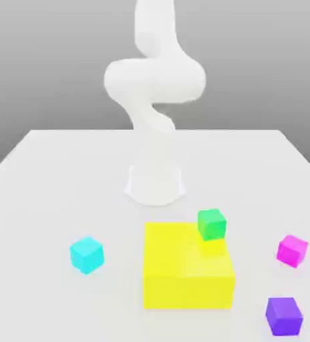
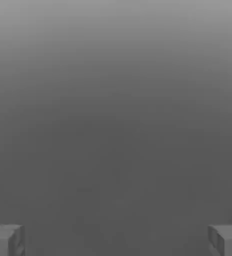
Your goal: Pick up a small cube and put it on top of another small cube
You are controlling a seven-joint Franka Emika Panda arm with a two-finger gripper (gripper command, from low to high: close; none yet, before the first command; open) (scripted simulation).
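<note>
Cyan cube (image 1: pixel 87 255), magenta cube (image 1: pixel 292 251) and purple cube (image 1: pixel 284 316) rest on the table (image 1: pixel 84 200), outside your gripper's (image 2: pixel 116 241) jaws. Also outside them, the green cube (image 1: pixel 212 224) sits atop the yellow block (image 1: pixel 187 267). Your jaws stand wide apart.

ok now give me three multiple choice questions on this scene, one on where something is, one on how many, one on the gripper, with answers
1. Where is the green cube?
A) on the yellow block
B) on the purple cube
C) beside the cyan cube

2. How many small cubes are there?
A) two
B) four
C) six

3. How does the gripper stand?
A) shut on a cube
B) shut and empty
C) open and empty

1 A: the green cube sits on top of the yellow block.
2 B: green, cyan, pink and purple.
3 C: the gripper's fingers are wide apart with nothing between them.
</note>
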